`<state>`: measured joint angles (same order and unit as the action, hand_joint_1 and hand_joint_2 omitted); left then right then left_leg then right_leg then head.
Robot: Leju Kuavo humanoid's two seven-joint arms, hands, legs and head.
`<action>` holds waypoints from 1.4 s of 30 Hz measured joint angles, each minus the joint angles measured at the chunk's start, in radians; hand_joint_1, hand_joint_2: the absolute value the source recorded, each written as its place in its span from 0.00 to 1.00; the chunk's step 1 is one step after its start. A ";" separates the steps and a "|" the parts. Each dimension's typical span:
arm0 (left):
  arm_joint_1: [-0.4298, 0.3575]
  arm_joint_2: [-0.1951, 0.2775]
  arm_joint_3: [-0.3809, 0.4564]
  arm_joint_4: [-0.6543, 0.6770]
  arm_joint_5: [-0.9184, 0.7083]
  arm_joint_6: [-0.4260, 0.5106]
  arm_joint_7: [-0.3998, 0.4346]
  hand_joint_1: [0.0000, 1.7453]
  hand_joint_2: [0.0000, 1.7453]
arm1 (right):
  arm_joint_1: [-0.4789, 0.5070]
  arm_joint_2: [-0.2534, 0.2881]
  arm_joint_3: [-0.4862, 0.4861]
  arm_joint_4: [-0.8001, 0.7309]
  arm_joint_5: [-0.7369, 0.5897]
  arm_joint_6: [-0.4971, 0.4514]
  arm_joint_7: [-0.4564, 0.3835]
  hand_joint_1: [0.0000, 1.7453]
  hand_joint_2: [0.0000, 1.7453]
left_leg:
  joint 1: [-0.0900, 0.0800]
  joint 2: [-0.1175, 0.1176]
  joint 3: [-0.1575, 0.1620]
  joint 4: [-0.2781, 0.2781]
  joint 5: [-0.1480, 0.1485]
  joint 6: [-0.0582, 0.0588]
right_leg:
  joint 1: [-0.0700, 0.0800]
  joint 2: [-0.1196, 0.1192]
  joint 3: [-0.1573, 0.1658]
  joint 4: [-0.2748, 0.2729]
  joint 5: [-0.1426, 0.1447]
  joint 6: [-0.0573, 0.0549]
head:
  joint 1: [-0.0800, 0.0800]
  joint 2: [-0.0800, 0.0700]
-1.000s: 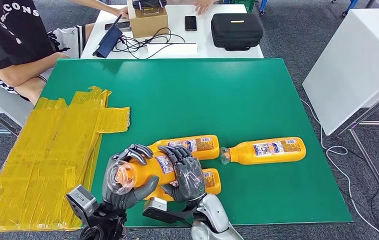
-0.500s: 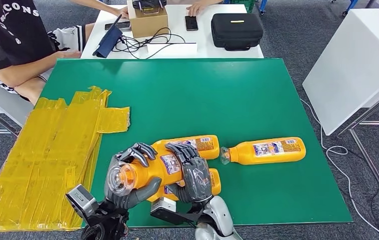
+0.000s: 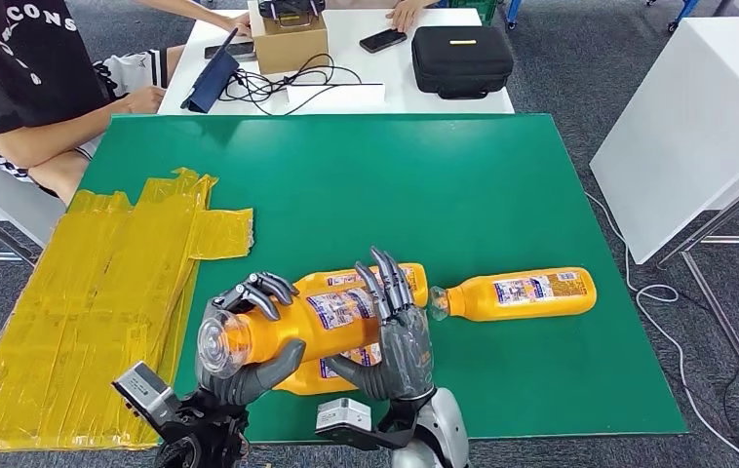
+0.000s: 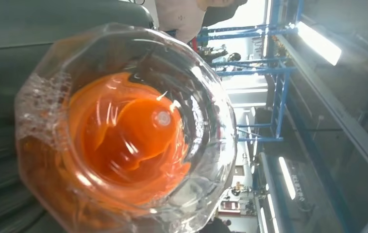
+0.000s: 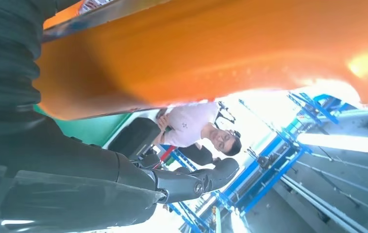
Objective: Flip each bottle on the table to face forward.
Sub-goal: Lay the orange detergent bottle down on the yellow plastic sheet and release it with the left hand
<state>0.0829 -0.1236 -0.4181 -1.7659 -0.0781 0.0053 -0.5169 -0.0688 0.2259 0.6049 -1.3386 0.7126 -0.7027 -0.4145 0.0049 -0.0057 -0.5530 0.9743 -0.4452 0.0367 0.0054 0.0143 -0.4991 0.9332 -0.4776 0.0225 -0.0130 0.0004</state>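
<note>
Left hand grips the orange bottle; right hand, fingers spread, touches it

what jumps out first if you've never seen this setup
The orange bottle lifted at the near edge of the green table, gripped by the left hand with the right hand open against it. Then the yellow taped sheet covering the table's left side.

One bottle is lifted over the near table edge, between the left hand and right hand; two bottles lie under and behind it, another bottle to the right, tape sheets to the left
</note>
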 joint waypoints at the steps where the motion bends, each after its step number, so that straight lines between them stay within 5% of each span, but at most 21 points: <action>1: 0.000 0.000 0.000 -0.003 0.001 0.007 -0.004 1.00 1.00 | 0.006 -0.001 -0.001 -0.012 -0.002 0.000 -0.002 0.00 1.00 | 0.000 0.000 0.000 0.000 0.000 0.000 | 0.000 0.000 0.000 0.000 0.000 0.000 | 0.000 0.000; 42: 0.017 0.011 0.042 -0.022 0.002 0.035 -0.010 1.00 1.00 | 0.028 -0.013 -0.024 -0.115 -0.017 0.000 -0.010 0.00 1.00 | 0.000 0.000 0.000 0.000 0.000 0.000 | 0.000 0.000 0.000 0.000 0.000 0.000 | 0.000 0.000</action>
<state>0.0994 -0.1129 -0.3765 -1.7884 -0.0757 0.0401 -0.5272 -0.0406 0.2132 0.5810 -1.4540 0.6958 -0.7023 -0.4242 0.0049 -0.0056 -0.5529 0.9743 -0.4452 0.0367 0.0054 0.0144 -0.4992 0.9332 -0.4776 0.0225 -0.0133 0.0004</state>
